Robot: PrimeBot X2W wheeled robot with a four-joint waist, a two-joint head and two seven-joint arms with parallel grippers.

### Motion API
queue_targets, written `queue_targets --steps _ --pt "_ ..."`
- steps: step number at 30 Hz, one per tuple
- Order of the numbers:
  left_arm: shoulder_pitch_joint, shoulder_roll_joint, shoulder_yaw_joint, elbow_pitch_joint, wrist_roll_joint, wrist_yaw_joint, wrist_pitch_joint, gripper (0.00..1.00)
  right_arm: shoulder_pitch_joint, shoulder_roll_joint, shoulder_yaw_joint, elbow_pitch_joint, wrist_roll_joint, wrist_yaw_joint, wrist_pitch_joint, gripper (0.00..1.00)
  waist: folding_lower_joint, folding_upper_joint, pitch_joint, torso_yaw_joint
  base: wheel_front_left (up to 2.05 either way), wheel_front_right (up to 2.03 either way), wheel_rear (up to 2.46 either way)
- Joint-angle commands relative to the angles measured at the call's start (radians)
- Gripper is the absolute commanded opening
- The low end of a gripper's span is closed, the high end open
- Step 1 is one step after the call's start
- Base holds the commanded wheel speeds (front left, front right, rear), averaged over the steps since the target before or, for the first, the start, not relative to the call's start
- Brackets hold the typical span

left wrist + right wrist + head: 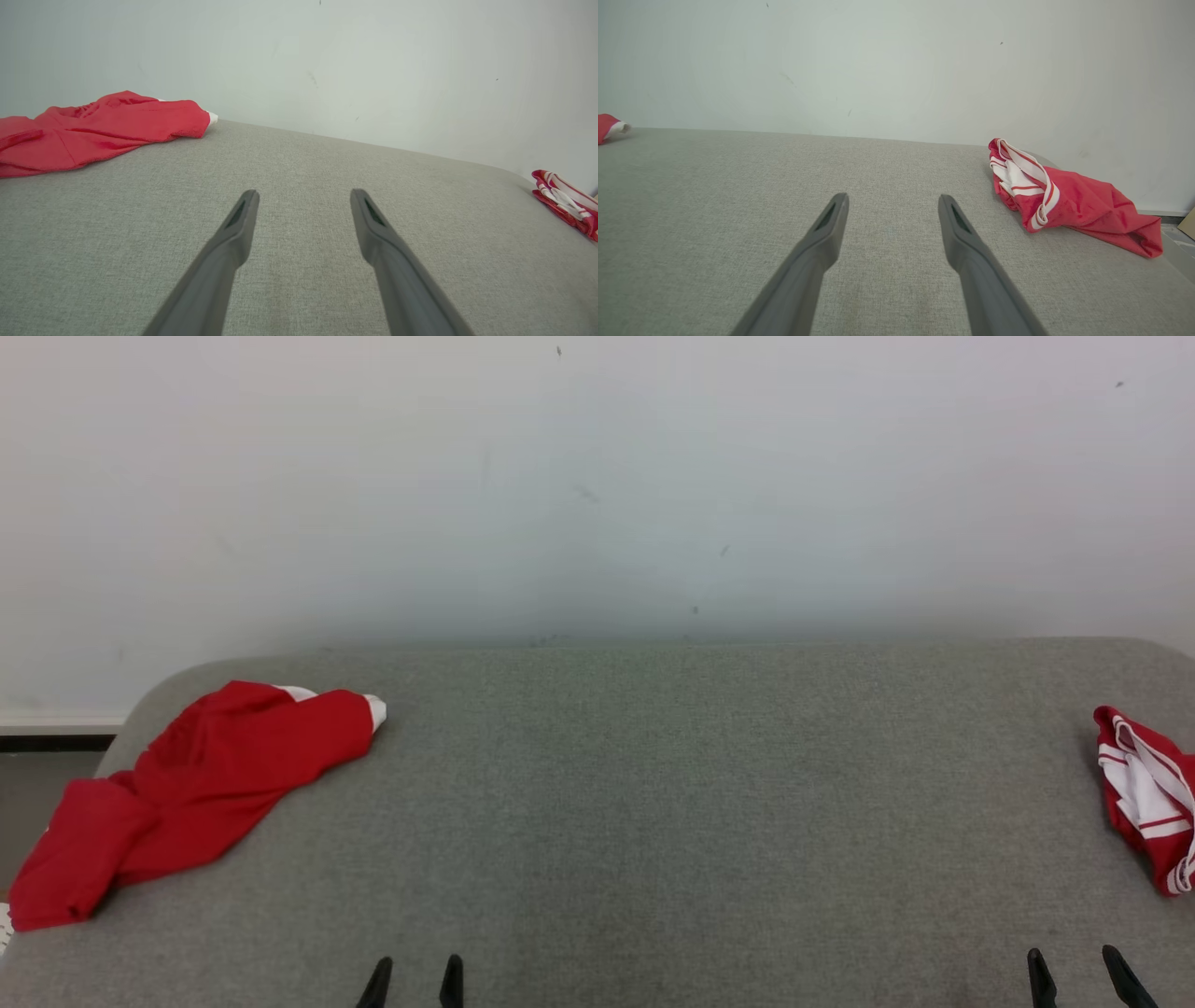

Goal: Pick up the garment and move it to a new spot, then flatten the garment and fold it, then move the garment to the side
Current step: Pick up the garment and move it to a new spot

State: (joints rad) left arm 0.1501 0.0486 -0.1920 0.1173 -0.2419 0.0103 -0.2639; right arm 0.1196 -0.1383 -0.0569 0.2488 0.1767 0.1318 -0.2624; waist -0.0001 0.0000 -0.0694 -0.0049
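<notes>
Grey woven cloth covers the table (653,803) below a pale wall (597,476); over it the left gripper (413,982) and right gripper (1080,978) hang spread wide, empty. Far left lies a crumpled plain red garment (196,784), probably light and limp, best pinched at a raised fold; a red, white-striped garment (1144,793) at right is cut off.

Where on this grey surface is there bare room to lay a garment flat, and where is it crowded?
The middle of the grey surface is bare, from the red garment at the left corner to the red-and-white garment at the right edge, and from the wall down to the open left gripper and right gripper. Only those two ends are crowded.
</notes>
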Motion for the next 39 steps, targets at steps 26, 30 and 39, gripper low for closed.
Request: queue_targets --steps 26,30,39 --pt "0.029 0.004 0.024 -0.003 0.052 -0.021 0.000 1.00 0.023 0.033 0.070 0.013 0.034 -0.002 -0.003 1.00 0.0001 0.0000 -0.036 0.334 0.00 0.00 0.00" --pt "0.038 0.004 0.039 -0.009 0.062 -0.026 0.000 1.00 0.018 0.039 0.080 0.016 0.035 -0.002 -0.003 1.00 0.0001 0.0000 -0.039 0.378 0.00 0.00 0.00" --pt "0.050 0.004 0.061 -0.020 0.063 -0.032 0.000 1.00 0.018 0.052 0.104 0.027 0.043 -0.002 -0.001 1.00 0.0001 0.0000 -0.039 0.440 0.00 0.00 0.00"
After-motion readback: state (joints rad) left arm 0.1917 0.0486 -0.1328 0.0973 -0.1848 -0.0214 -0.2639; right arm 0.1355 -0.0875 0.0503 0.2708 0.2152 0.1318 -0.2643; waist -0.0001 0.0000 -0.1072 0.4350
